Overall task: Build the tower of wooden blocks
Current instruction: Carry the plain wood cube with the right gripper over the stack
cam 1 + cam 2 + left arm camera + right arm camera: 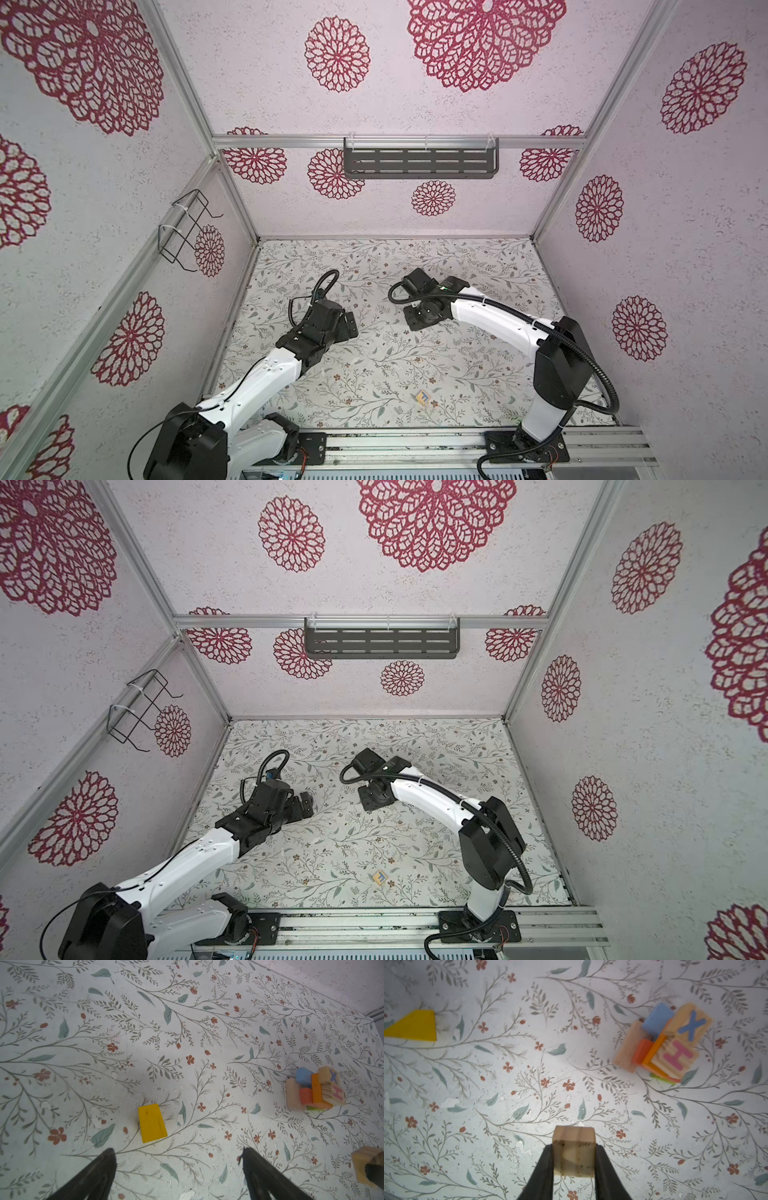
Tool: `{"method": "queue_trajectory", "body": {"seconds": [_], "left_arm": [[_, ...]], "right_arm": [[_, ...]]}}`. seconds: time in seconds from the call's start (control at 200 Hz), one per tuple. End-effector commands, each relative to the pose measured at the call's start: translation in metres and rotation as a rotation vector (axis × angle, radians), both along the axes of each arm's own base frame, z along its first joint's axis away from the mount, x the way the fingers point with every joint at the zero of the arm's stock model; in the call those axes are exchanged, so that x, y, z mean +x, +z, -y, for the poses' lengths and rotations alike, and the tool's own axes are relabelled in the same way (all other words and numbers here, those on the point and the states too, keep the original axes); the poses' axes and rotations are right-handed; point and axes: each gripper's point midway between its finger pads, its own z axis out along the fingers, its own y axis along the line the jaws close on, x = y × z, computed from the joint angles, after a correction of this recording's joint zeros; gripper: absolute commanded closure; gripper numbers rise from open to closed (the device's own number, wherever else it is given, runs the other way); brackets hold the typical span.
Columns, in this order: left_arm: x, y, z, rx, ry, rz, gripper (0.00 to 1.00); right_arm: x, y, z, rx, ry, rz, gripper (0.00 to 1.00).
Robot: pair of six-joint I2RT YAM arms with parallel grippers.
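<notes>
Closest to us, down by the arm bases, a lone lettered cube (424, 398) (380, 877) lies on the floral table (374, 365). Both top views hide the tower under the arms, so we cannot place this cube against it.

Moving out, here is the right gripper (574, 1148), its fingers pressed onto two opposite sides of a plain wooden cube (573, 1138). It's a firm pinch, and the cube sits near the tower (662, 1045) but clear of it. The left wrist view catches that cube (362, 1164) too, with a dark finger across it.

Now the left gripper (177, 1152): its fingers are spread wide over bare table. The yellow block (152, 1123) lies flat just beyond the tips, untouched and well apart from the tower (315, 1088).

Farthest out, the tower itself. We see a lime block (660, 1079) at the bottom, orange blocks (652, 1051) and a blue block (656, 1020) above it, and a tan bar (627, 1049) against its side. On top are two natural cubes touching each other, the X cube (691, 1022) in blue print and the H cube (675, 1057) in pink. The blocks sit at mixed angles, not squared up.
</notes>
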Motion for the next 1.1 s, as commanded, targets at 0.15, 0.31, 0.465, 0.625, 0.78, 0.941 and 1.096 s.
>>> {"method": "queue_trajectory", "body": {"seconds": [0.15, 0.31, 0.465, 0.625, 0.78, 0.941, 1.096], "left_arm": [[0.039, 0.015, 0.021, -0.027, -0.022, 0.061, 0.03], [0.052, 0.018, 0.027, -0.027, -0.021, 0.068, 0.03], [0.059, 0.023, 0.032, -0.012, -0.050, 0.061, 0.03], [0.067, 0.012, 0.038, -0.054, -0.051, 0.039, 0.03], [0.077, 0.001, 0.041, -0.054, -0.051, 0.019, 0.03], [0.080, -0.011, 0.043, -0.045, -0.052, 0.002, 0.03], [0.080, -0.020, 0.045, -0.050, -0.058, -0.017, 0.03]], "right_arm": [[0.033, 0.029, 0.037, 0.017, -0.131, 0.031, 0.72], [0.055, 0.029, 0.048, 0.020, -0.175, 0.028, 0.72], [0.074, 0.027, 0.056, 0.022, -0.209, 0.019, 0.72], [0.091, 0.019, 0.059, 0.016, -0.231, -0.001, 0.72], [0.105, 0.011, 0.062, 0.002, -0.243, -0.014, 0.72], [0.114, 0.003, 0.065, 0.002, -0.254, -0.029, 0.72], [0.119, -0.003, 0.063, 0.013, -0.259, -0.038, 0.72]]}}
